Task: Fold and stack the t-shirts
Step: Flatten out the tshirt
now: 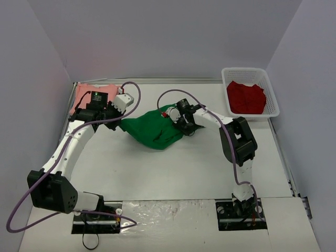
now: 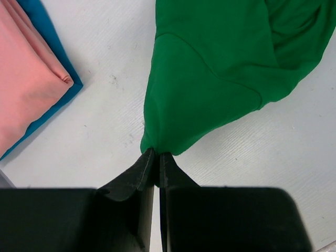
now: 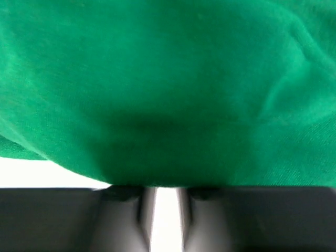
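Left pincer (image 2: pixel 157 155) pinches green t-shirt (image 2: pixel 220 79); arm stretched forward.

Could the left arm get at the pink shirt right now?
Probably not yet: the left tool is pinched shut on a corner of the green shirt. The pink shirt lies close by, nothing between, so after letting go it likely could.

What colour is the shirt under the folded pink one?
Teal-blue shirt; clearest in the left wrist view.
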Robot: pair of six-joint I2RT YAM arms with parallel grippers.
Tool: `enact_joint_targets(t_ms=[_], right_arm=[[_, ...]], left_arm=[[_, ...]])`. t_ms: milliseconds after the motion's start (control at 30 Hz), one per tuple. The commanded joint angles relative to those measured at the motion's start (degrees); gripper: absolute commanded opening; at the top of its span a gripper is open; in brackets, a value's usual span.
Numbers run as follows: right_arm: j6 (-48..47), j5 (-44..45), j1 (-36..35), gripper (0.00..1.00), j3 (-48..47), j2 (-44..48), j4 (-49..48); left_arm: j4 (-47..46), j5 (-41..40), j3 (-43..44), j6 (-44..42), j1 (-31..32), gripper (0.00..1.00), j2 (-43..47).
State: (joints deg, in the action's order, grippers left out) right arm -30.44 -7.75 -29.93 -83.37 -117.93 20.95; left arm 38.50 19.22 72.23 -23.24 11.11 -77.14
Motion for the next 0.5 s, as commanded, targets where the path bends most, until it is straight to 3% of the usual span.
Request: enact_joint_targets(t_ms=[0,33,200,467], right_arm=[[-0.1,1.9,0.8,0.11,2.6,-2.6,2.6],[0.1,1.7,1.0,0.0,2.9,-2.4,2.8],[0.0,0.1,2.2,0.0,5.1,-0.6,5.4],[-2.5,-7.0,4.4,0.0,7.0,13.1,15.3]], left_arm=[[-1.1,0.1,-0.3,0.7,-0.8,0.02,0.5],[-1.1,0.2,-0.2,0.7,-0.9,0.02,0.4],[-0.7,0.3,0.2,0.7,-1.6,0.02,0.9],[2.8,-0.2,3.3,0.1,-3.6,0.02,2.9]])
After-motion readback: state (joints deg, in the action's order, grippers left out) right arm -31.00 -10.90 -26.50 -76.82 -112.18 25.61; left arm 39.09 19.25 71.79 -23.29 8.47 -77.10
